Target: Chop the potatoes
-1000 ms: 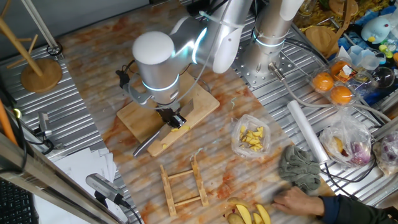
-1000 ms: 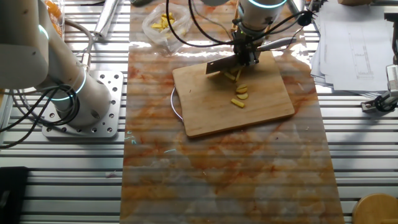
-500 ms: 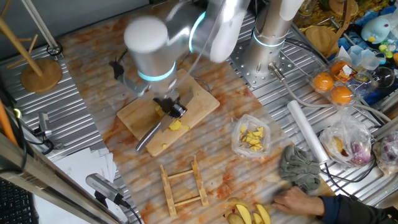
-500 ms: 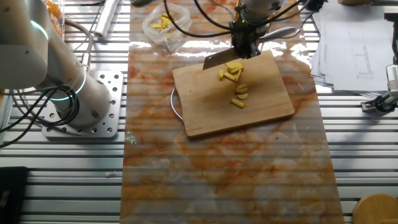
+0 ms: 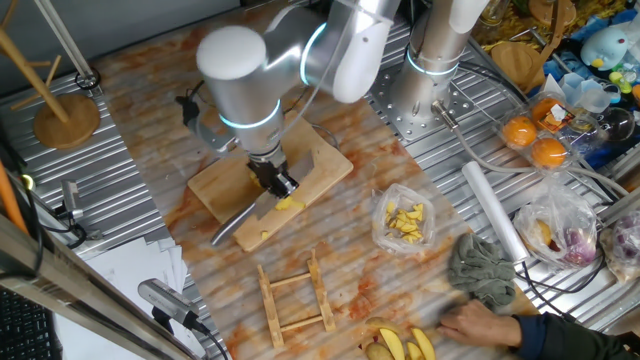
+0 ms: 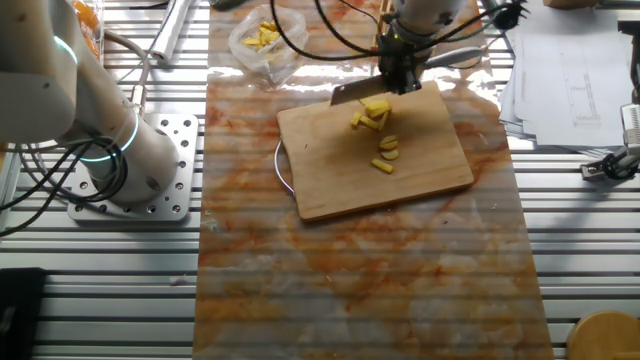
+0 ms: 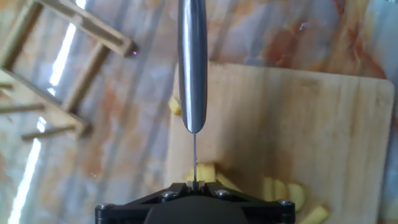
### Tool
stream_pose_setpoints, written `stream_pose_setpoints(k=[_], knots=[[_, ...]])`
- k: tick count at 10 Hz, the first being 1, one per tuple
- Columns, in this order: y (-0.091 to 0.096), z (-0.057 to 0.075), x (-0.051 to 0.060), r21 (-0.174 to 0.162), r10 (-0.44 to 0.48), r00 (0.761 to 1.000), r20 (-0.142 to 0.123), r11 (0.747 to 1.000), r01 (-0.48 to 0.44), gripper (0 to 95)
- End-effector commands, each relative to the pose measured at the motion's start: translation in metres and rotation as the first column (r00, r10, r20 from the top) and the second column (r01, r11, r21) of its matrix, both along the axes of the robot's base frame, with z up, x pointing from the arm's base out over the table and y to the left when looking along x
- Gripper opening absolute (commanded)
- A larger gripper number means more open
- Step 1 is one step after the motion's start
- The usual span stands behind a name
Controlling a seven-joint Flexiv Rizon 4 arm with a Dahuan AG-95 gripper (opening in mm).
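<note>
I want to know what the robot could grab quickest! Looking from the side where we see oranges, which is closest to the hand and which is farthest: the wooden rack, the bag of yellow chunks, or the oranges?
1. Wooden rack, in front of the hand, past the board's edge.
2. Bag of yellow chunks, off to the right on the table.
3. Oranges, far right, beyond the mat.

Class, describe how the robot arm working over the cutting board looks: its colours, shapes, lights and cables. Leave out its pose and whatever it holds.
The arm is built of smooth, rounded silver-white segments, with glowing cyan light rings at the joints. Black cables loop around its wrist. The gripper is small, black and blocky. The hand view shows its dark body with small screws along the edge.
</note>
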State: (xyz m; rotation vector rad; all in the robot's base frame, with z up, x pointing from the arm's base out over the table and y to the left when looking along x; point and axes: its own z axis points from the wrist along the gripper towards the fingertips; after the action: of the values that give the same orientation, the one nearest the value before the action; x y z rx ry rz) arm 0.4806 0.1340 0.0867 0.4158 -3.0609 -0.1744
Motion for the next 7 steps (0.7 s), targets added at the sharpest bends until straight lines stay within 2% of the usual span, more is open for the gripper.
stream_pose_setpoints(k=[1, 2, 4, 6, 7], knots=[[0.03, 0.024, 0.02, 0.015, -0.168, 0.986, -0.019, 0.986, 0.168, 0.0], [0.042, 0.036, 0.031, 0.014, -0.205, 0.978, -0.024, 0.979, 0.206, 0.0], [0.082, 0.058, 0.056, 0.014, -0.293, 0.956, -0.028, 0.956, 0.294, 0.0], [0.117, 0.074, 0.068, 0.005, -0.368, 0.929, -0.035, 0.93, 0.368, 0.0], [0.124, 0.074, 0.069, 0.003, -0.381, 0.924, -0.032, 0.924, 0.382, 0.0]])
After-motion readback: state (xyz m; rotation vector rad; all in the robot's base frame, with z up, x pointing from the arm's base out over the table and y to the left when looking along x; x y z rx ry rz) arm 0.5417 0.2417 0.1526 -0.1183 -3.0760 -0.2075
